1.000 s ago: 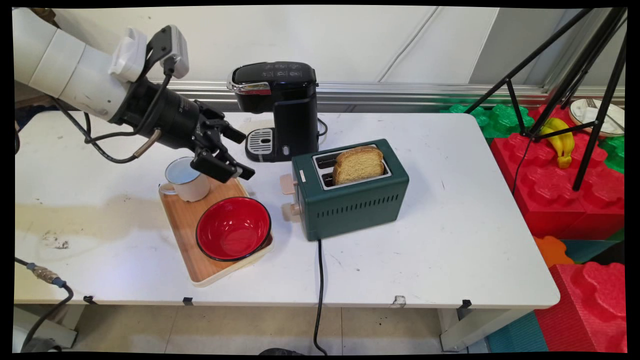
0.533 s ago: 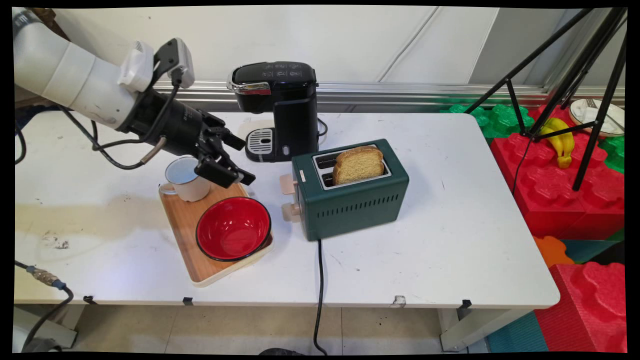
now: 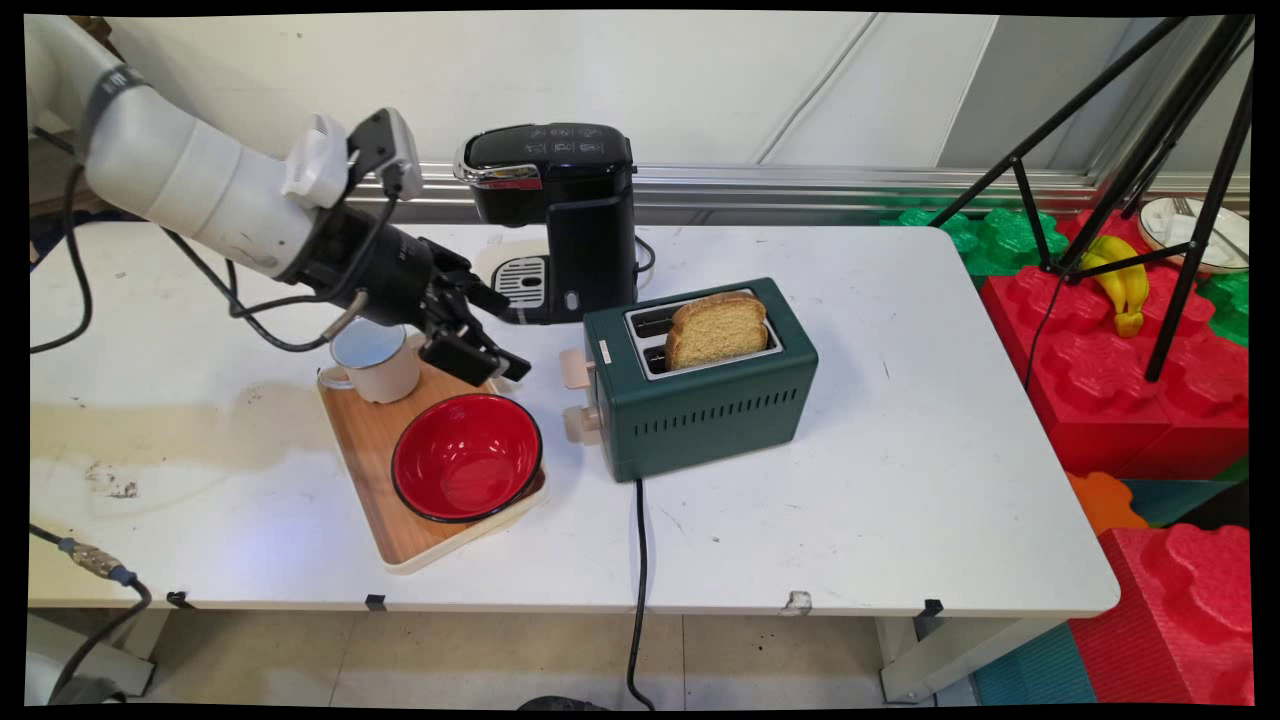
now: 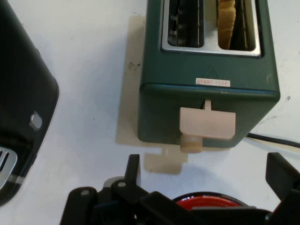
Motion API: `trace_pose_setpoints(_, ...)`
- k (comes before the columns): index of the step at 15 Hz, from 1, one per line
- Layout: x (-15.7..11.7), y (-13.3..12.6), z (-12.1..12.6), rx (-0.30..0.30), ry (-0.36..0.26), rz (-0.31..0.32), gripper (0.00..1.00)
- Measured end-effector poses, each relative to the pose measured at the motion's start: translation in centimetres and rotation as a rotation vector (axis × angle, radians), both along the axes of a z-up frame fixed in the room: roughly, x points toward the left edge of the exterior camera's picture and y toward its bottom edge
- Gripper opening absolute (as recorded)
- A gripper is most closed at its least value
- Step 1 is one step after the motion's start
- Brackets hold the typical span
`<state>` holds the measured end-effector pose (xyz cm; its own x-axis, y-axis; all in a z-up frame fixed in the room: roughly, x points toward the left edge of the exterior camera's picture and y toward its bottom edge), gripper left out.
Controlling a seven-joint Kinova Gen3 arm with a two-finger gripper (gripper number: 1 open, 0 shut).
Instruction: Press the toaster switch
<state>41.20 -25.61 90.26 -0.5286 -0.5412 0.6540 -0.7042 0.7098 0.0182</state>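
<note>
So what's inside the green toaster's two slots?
The toaster holds one browned bread slice upright in its near slot; the far slot looks empty. The slice's lower part is hidden inside, and the slot bottoms are not visible.

You'll see the open gripper (image 3: 505, 335) (image 4: 206, 166) hanging over the far right corner of the wooden tray (image 3: 365, 440), nearest the white mug (image 3: 378, 362) just to its left. The red bowl (image 3: 466, 456) sits on the tray's near end. To the right stands the green toaster (image 3: 700, 400) (image 4: 206, 61), its beige lever (image 4: 207, 123) facing the gripper and a bread slice (image 3: 716, 328) upright in the near slot.
</note>
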Motion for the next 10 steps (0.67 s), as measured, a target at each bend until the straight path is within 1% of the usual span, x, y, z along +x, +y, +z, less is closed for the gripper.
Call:
trace_pose_setpoints(4,-0.6,-0.9,-1.1,0.001,0.023,0.006,1.00)
trace_pose_setpoints(5,-0.6,-1.0,-1.2,0.001,0.025,0.006,0.00)
trace_pose_setpoints(10,-0.9,-1.2,-1.9,0.005,0.039,0.001,0.00)
